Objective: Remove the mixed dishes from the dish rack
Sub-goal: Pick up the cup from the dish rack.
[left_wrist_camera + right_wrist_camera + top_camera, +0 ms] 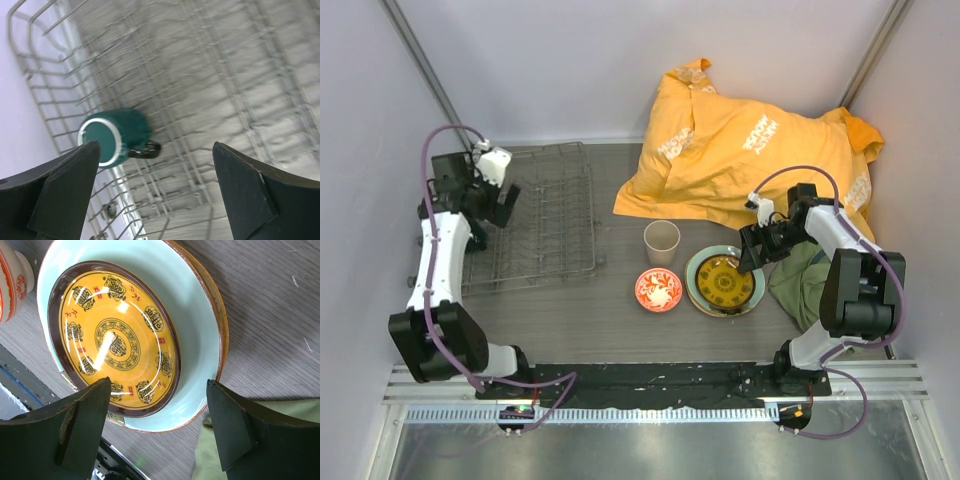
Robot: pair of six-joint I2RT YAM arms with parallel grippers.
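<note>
The grey wire dish rack [555, 215] stands at the left. In the left wrist view the dark green mug [116, 136] lies on its side in the rack [210, 75] near its side wall. My left gripper [156, 165] is open above the rack, apart from the mug; it also shows in the top view [488, 210]. The yellow-and-dark patterned plate [725, 280] lies on the pale green plate [703, 297] on the table. My right gripper [753, 255] is open and empty just above those plates' right edge [159, 395]. The beige cup [661, 241] and the white-and-red bowl [658, 289] stand beside them.
A crumpled orange cloth [750, 150] fills the back right. A dull green cloth [800, 280] lies right of the plates, under the right arm. Grey walls close in the left, right and back. The arms' base rail runs along the near edge.
</note>
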